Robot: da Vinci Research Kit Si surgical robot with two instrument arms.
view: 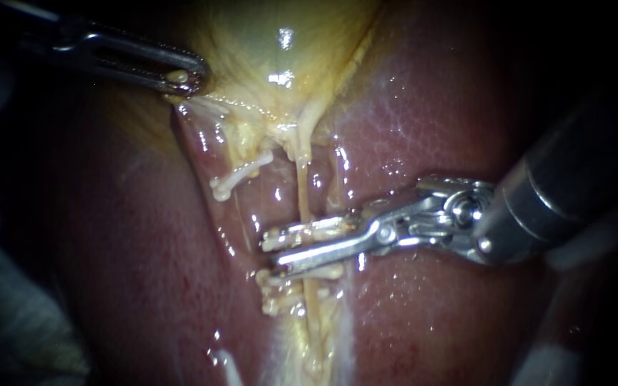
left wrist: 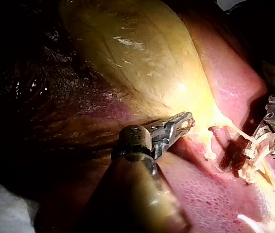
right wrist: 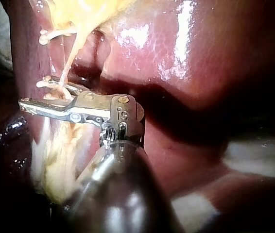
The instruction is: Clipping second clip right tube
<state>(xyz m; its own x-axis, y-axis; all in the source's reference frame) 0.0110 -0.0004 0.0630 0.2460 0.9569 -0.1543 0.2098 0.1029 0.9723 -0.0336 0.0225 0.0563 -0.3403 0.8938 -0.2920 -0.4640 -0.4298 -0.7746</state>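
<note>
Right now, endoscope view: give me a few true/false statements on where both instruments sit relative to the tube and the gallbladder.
1. The right instrument has its jaws open, with the thin tube passing between them. True.
2. The left instrument has its jaws open and free of tissue. False: they are shut on the edge of the gallbladder.
3. The liver shows on both sides of the tube. True.
4. The two instruments' tips touch each other. False: they are apart, the left one up at the gallbladder, the right one further down at the tube.
</note>
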